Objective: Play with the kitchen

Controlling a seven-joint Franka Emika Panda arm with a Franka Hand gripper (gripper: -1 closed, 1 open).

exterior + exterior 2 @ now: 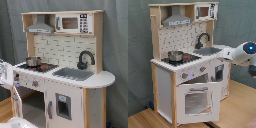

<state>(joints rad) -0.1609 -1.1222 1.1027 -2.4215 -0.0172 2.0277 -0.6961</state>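
Observation:
The kitchen (70, 50) (188, 65) stands upright, white and light wood, and shows in both exterior views. A small metal pot (33, 61) (175, 55) sits on the black hob, beside the grey sink (75, 74) (210, 50) and black faucet (85, 59) (203, 39). The windowed oven door (198, 102) hangs partly open, leaving a dark gap under the knobs (202, 69). My white arm (244, 52) reaches in from the second exterior view's right. My gripper (226, 53) is level with the counter's front edge near the sink. A white part of the arm (5, 72) shows at the first exterior view's left edge.
A hood (40, 26) and a small microwave (75, 22) (204, 11) sit at the top. A narrow cupboard door (62, 106) is below the sink. A grey curtain (238, 20) hangs behind. The floor (238, 112) is light wood.

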